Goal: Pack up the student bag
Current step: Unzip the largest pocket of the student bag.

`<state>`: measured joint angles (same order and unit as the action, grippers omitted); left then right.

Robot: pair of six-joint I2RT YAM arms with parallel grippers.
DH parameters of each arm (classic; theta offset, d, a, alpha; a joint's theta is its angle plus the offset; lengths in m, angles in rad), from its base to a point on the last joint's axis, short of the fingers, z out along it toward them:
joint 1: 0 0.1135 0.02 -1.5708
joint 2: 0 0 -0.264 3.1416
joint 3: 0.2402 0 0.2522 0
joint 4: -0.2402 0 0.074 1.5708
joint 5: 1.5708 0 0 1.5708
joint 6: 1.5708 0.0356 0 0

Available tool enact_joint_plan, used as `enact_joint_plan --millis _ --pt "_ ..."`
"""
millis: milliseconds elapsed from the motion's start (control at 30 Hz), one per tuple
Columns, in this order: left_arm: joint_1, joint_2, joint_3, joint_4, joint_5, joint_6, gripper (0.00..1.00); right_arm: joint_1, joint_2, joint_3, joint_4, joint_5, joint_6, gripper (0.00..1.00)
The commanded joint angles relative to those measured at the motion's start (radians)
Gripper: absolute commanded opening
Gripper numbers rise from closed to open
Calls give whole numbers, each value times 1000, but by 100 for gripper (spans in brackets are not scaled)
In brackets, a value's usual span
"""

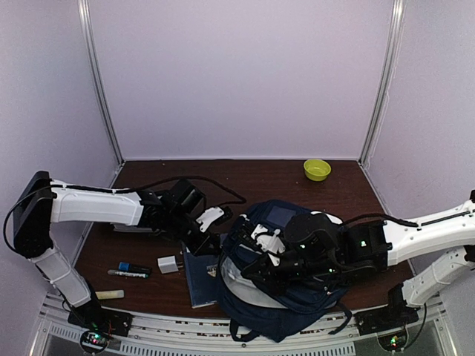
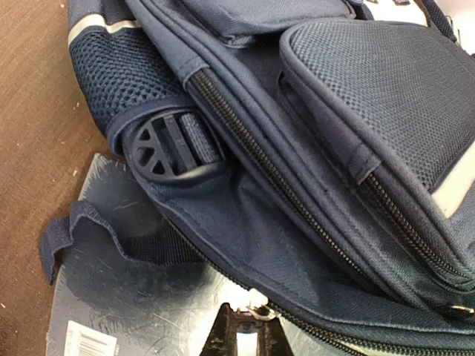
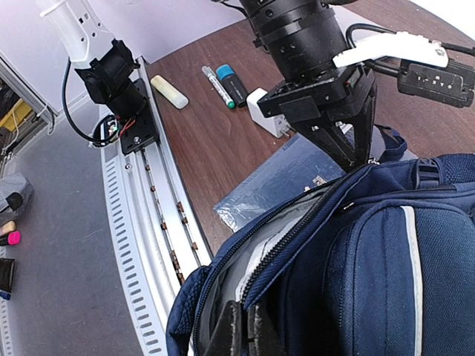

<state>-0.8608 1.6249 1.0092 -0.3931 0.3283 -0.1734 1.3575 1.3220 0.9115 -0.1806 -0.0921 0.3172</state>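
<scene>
Right gripper (image 3: pixel 241 331): closest thing to the lens on my right wrist cam. Jaws are fully closed, tips sitting at the near rim of the open compartment. Can't tell if any fabric is nipped between them.
Left gripper (image 3: pixel 362 156): pinched nearly closed right on the zip line at the bag's left edge. From its own cam it looks like it has the little metal zipper pull (image 2: pixel 256 312).
Student bag (image 3: pixel 386 274): near centre of the table (image 3: pixel 215 141), lying between the two arms, main zip part open with grey lining showing.
Book (image 3: pixel 282 182): dark blue and glossy, touching the bag, its right edge tucked under the bag's left side.
Loose bits: white charger (image 3: pixel 266 111) and marker (image 3: pixel 219 87), left of the book and well apart from the bag.
Step, my guess: running the main zip open so the stuff can go in.
How I'd do it: drag the pull along the track, low and in line with the teeth. Pulling upward would just lift the bag. The right side should brace the rim against that pull.
Watch out: a thin pull can slip out of the fingers, and if the bag slides it could shove the book.
</scene>
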Motion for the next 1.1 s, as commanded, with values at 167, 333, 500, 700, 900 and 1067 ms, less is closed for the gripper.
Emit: enact_joint_plan --millis 167,333,500,700,900,1067 --pt "11 29 35 103 -58 -23 0 6 -48 14 -11 114 -4 0" --pt "11 29 43 116 -115 -52 0 6 -58 12 -19 135 -3 0" --pt "9 -47 27 117 -127 -56 15 5 -59 8 -19 151 4 0" --pt "4 -183 -37 108 -105 -17 36 4 -52 11 -17 162 8 0" --pt "-24 -304 -95 91 -99 47 46 5 -53 15 -25 171 7 0" --pt "-62 -339 -104 79 -40 119 48 4 -70 14 -42 185 1 0"
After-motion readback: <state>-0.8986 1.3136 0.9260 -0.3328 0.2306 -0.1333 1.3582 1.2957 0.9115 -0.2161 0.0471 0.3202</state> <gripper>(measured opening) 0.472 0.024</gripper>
